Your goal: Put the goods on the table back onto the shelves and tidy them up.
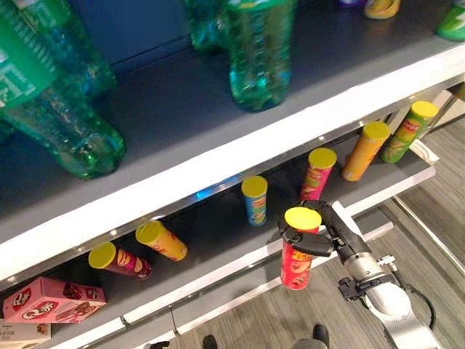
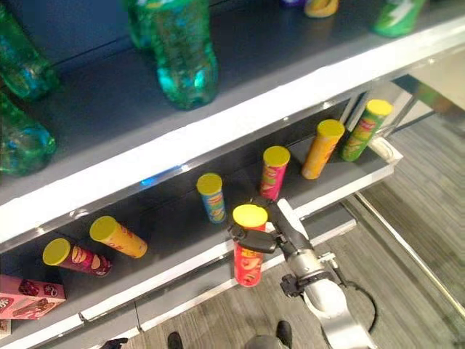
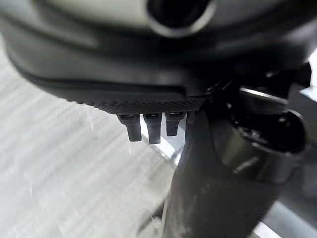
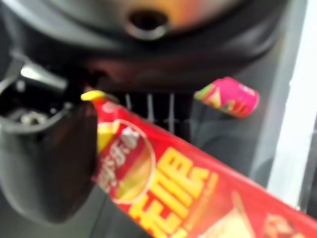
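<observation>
My right hand [image 1: 325, 234] is shut on a red chip can [image 1: 296, 262] with a yellow lid, holding it upright just in front of the lower shelf's white edge [image 1: 240, 265]. In the right wrist view the red can [image 4: 198, 193] runs across my palm, with the thumb [image 4: 49, 163] curled against it and a pink can [image 4: 228, 96] beyond. On the lower shelf stand a blue can [image 1: 255, 200], a pink can [image 1: 317, 173], an orange can [image 1: 365, 150] and a green can [image 1: 409, 131]. My left hand [image 3: 148, 126] hangs over the floor, fingers relaxed and holding nothing.
Two cans stand upright at the shelf's left, a yellow one [image 1: 161, 241] and a dark red one [image 1: 120, 260]. A pink box [image 1: 54, 299] sits below them. Green bottles [image 1: 260, 54] stand on the upper shelf [image 1: 182, 109]. Wooden floor [image 1: 436, 211] lies to the right.
</observation>
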Robot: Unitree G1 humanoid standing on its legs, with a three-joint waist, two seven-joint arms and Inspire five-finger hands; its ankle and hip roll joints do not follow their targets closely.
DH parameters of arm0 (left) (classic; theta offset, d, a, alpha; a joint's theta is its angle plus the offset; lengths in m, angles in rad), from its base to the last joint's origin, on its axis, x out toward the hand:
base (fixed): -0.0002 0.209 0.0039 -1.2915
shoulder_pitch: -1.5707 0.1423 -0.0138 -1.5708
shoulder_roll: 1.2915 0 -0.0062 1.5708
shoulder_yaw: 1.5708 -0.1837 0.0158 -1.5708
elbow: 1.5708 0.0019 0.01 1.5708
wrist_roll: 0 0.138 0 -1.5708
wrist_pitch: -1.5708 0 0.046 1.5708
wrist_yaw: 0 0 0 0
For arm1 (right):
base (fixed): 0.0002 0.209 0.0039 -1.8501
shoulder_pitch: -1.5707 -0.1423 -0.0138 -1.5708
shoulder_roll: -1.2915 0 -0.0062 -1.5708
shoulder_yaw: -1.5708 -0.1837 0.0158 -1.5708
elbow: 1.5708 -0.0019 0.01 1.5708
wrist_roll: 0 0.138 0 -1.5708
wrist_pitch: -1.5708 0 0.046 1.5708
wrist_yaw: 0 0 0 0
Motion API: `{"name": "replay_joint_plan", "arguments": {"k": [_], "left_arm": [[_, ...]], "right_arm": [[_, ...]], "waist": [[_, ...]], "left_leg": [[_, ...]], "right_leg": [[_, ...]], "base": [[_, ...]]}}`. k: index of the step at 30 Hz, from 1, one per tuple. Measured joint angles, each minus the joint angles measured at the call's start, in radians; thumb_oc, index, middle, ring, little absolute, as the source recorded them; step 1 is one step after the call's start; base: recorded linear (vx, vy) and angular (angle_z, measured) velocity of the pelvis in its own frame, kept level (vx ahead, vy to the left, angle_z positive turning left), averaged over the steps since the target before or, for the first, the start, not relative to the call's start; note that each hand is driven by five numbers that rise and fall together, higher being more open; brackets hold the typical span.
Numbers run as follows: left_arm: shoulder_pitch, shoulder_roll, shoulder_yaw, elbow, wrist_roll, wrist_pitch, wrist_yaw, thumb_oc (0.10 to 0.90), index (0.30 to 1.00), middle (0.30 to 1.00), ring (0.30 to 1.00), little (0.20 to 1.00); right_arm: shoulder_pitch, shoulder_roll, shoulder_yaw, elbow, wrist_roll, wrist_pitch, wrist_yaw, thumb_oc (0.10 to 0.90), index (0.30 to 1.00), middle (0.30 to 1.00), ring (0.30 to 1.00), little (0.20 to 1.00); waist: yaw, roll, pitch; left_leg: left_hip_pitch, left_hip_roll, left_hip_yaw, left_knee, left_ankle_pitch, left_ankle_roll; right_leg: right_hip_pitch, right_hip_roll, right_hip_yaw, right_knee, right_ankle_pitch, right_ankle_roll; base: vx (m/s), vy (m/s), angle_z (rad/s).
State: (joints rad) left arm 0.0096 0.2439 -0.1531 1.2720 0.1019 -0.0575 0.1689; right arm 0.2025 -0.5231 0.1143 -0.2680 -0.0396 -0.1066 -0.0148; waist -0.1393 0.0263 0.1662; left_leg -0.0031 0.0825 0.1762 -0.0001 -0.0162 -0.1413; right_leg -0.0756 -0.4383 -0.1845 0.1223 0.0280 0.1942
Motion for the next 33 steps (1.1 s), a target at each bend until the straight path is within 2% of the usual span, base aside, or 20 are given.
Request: {"name": "replay_joint_plan", "arguments": {"k": [1, 2, 4, 6, 8, 10, 15, 18, 20, 21, 24, 29, 33], "left_arm": [[-0.007, 0.013, 0.0, 0.0, 0.0, 0.0, 0.0, 0.8, 0.9, 0.9, 0.9, 0.9], [-0.027, 0.028, -0.025, -0.011, 0.001, 0.006, 0.004, 0.8, 0.9, 0.9, 0.9, 0.9], [-0.032, 0.049, -0.034, -0.022, 0.02, 0.005, 0.014, 0.8, 0.9, 0.9, 0.9, 0.9], [-0.041, 0.046, -0.104, -0.042, 0.059, -0.002, 0.019, 0.8, 0.9, 0.9, 0.9, 0.9], [-0.033, 0.026, -0.105, -0.048, 0.068, -0.006, 0.011, 0.8, 0.9, 0.9, 0.9, 0.9], [-0.027, 0.002, -0.038, -0.048, 0.057, -0.012, 0.007, 0.8, 0.9, 0.9, 0.9, 0.9], [0.0, -0.027, 0.002, -0.055, 0.055, -0.027, -0.003, 0.8, 0.9, 0.9, 0.9, 0.9], [0.008, -0.033, 0.019, -0.057, 0.042, -0.032, -0.001, 0.8, 0.9, 0.9, 0.9, 0.9], [0.013, -0.035, 0.02, -0.062, 0.018, -0.035, -0.002, 0.8, 0.9, 0.9, 0.9, 0.9], [0.015, -0.035, 0.026, -0.064, 0.016, -0.035, -0.002, 0.8, 0.9, 0.9, 0.9, 0.9], [0.019, -0.033, 0.05, -0.067, 0.01, -0.036, -0.001, 0.8, 0.9, 0.9, 0.9, 0.9], [0.017, -0.031, 0.057, -0.067, -0.026, -0.035, 0.001, 0.8, 0.9, 0.9, 0.9, 0.9], [0.018, -0.032, 0.059, -0.064, -0.033, -0.034, 0.003, 0.8, 0.9, 0.9, 0.9, 0.9]], "right_arm": [[0.012, 0.016, 0.001, -0.014, -0.003, 0.001, 0.0, 0.4, 0.3, 0.3, 0.3, 0.3], [0.03, 0.032, 0.008, -0.038, -0.006, 0.0, -0.001, 0.4, 0.3, 0.3, 0.3, 0.3], [0.016, 0.031, 0.013, -0.042, -0.024, 0.001, -0.002, 0.4, 0.3, 0.3, 0.3, 0.3], [0.03, 0.031, 0.002, -0.061, -0.026, 0.0, -0.002, 0.4, 0.3, 0.3, 0.3, 0.3], [0.03, 0.03, 0.0, -0.066, -0.023, -0.013, -0.011, 0.4, 0.3, 0.3, 0.3, 0.3], [0.032, 0.032, 0.01, -0.065, -0.016, -0.012, -0.013, 0.4, 0.3, 0.3, 0.3, 0.3], [0.005, 0.014, 0.08, -0.055, -0.02, -0.011, -0.013, 0.4, 0.3, 0.3, 0.3, 0.3], [-0.068, -0.018, 0.204, -0.05, -0.06, -0.012, -0.007, 0.4, 0.3, 0.3, 0.3, 0.3], [-0.116, -0.008, 0.272, -0.033, -0.071, -0.012, 0.011, 0.4, 0.3, 0.3, 0.3, 0.3], [-0.141, -0.015, 0.303, -0.016, -0.075, -0.012, 0.012, 0.4, 0.3, 0.3, 0.3, 0.3], [-0.231, 0.031, 0.42, 0.067, -0.115, -0.01, 0.03, 0.4, 0.3, 0.3, 0.3, 0.3], [-0.275, 0.101, 0.464, 0.151, -0.147, -0.004, 0.026, 0.4, 0.3, 0.3, 0.3, 0.3], [-0.291, 0.11, 0.456, 0.16, -0.147, 0.008, -0.013, 0.4, 0.3, 0.3, 0.3, 0.3]], "waist": [[0.0, -0.011, -0.001], [-0.011, -0.037, 0.002], [-0.006, -0.043, 0.004], [-0.012, -0.049, 0.004], [-0.017, -0.059, -0.001], [-0.011, -0.071, -0.002], [0.012, -0.062, -0.003], [0.036, -0.051, -0.012], [0.06, -0.049, -0.021], [0.057, -0.054, -0.026], [0.094, -0.069, -0.039], [0.127, -0.079, -0.045], [0.127, -0.079, -0.046]], "left_leg": [[0.002, -0.008, 0.006, -0.008, 0.003, 0.005], [0.007, -0.018, 0.018, -0.021, 0.005, 0.017], [0.028, -0.018, 0.025, -0.043, 0.014, 0.024], [0.067, -0.018, 0.044, -0.069, 0.021, 0.037], [0.08, -0.015, 0.062, -0.076, 0.022, 0.037], [0.08, -0.005, 0.065, -0.086, 0.029, 0.024], [0.082, 0.043, 0.062, -0.088, 0.045, -0.001], [0.071, 0.06, 0.048, -0.088, 0.055, -0.015], [0.062, 0.059, 0.041, -0.088, 0.056, -0.016], [0.061, 0.06, 0.037, -0.088, 0.056, -0.016], [0.049, 0.05, 0.03, -0.088, 0.056, -0.016], [0.049, 0.042, 0.023, -0.088, 0.056, -0.016], [0.052, 0.033, 0.02, -0.088, 0.056, -0.016]], "right_leg": [[-0.004, -0.006, 0.0, 0.0, 0.015, 0.007], [-0.02, -0.013, 0.006, 0.008, 0.033, 0.012], [-0.032, -0.021, 0.014, 0.04, 0.038, 0.019], [-0.037, -0.013, 0.05, 0.064, 0.036, 0.028], [-0.002, -0.001, 0.05, -0.007, 0.037, 0.043], [0.034, 0.016, 0.021, -0.091, 0.036, 0.045], [0.073, 0.069, -0.006, -0.154, 0.032, 0.051], [0.088, 0.088, -0.031, -0.168, 0.033, 0.053], [0.086, 0.088, -0.036, -0.169, 0.033, 0.053], [0.084, 0.087, -0.035, -0.169, 0.033, 0.053], [0.084, 0.081, -0.048, -0.168, 0.034, 0.054], [0.092, 0.073, -0.059, -0.169, 0.034, 0.055], [0.1, 0.064, -0.064, -0.173, 0.033, 0.056]], "base": [[-0.03, 0.093, -0.14], [-0.04, 0.15, -0.12], [0.01, 0.078, -0.16], [0.0, 0.0, -0.24], [0.01, -0.034, -0.27], [0.02, -0.033, -0.17], [0.01, -0.061, -0.01], [-0.03, -0.031, 0.14], [-0.04, -0.007, 0.13], [-0.03, 0.014, 0.11], [-0.03, 0.029, 0.1], [-0.01, 0.024, 0.06], [0.03, 0.023, 0.04]]}}
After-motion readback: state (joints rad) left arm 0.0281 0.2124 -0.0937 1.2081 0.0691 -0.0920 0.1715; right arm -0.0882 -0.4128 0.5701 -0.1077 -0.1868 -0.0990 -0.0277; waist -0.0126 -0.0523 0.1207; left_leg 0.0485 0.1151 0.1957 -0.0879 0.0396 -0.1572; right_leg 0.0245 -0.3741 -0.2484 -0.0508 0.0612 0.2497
